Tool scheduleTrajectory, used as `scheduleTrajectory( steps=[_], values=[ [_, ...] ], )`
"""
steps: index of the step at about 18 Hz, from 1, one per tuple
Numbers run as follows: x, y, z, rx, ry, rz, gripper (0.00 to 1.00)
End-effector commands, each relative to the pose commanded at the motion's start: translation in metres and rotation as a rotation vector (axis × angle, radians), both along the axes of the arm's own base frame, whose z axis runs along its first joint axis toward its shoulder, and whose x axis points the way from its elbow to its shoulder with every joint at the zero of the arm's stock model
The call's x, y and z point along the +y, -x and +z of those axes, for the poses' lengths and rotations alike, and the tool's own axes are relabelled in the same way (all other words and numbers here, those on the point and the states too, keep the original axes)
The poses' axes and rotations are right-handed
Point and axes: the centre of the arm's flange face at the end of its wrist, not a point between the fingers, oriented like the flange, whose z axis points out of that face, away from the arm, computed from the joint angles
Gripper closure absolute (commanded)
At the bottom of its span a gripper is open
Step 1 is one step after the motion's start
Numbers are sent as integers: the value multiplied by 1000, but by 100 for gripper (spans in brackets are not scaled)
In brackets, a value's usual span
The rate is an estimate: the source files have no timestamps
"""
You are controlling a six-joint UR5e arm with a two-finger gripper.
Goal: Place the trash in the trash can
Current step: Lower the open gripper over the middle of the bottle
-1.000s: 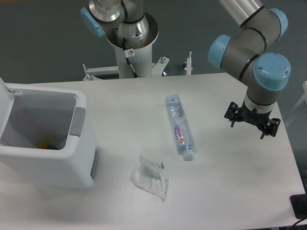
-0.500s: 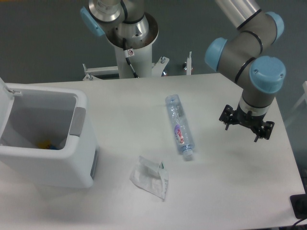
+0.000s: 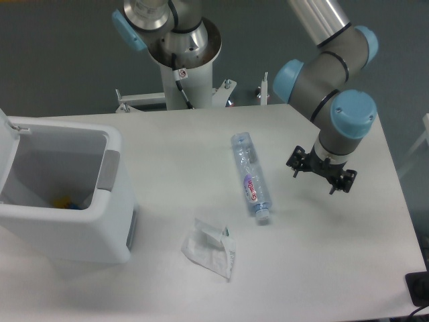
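Since the earlier frames, the arm has swung leftward across the table, carrying the gripper (image 3: 321, 172) from near the right edge toward the middle; the bottle, wrapper and bin lie where they did before.

The gripper hangs from a grey arm with light blue joint caps and sits above the right half of the white table (image 3: 174, 144). It is seen from above as a small dark cluster with prongs sticking out to both sides. Its fingers are wide apart. It holds nothing and is apart from the bottle, a little to the bottle's right.

A clear plastic bottle (image 3: 250, 178) with a pink-purple label lies on its side near the middle of the table, its length running from back to front, with the cap end toward the front edge.

A crumpled white wrapper (image 3: 210, 246) lies flat on the table, nearer the front edge, to the left of the bottle's cap and not touching it.

A white bin (image 3: 64, 221) with rounded corners stands at the table's left edge, lid (image 3: 6, 151) swung open to the left. A grey panel sits at its right rim. Something small and yellow lies at the bottom inside.
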Motion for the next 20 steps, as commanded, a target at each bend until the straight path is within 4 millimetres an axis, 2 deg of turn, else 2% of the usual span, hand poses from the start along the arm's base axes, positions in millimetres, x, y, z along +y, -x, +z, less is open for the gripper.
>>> scheduleTrajectory(
  steps=[4,7,9,11,13,15,17,20],
  values=[
    [20,-13,11,-53,-101,151,0],
    [47,-38,3,-77,-85,195,0],
    [59,-56,-11,-105,-59,213,0],
    [58,-69,-25,-127,-31,231,0],
    [58,-73,-30,-133,-18,258,0],
    [65,-82,-40,-126,15,277,0],
    [65,-81,-41,-116,30,278,0],
    [64,-81,-41,-111,37,279,14]
  ],
)
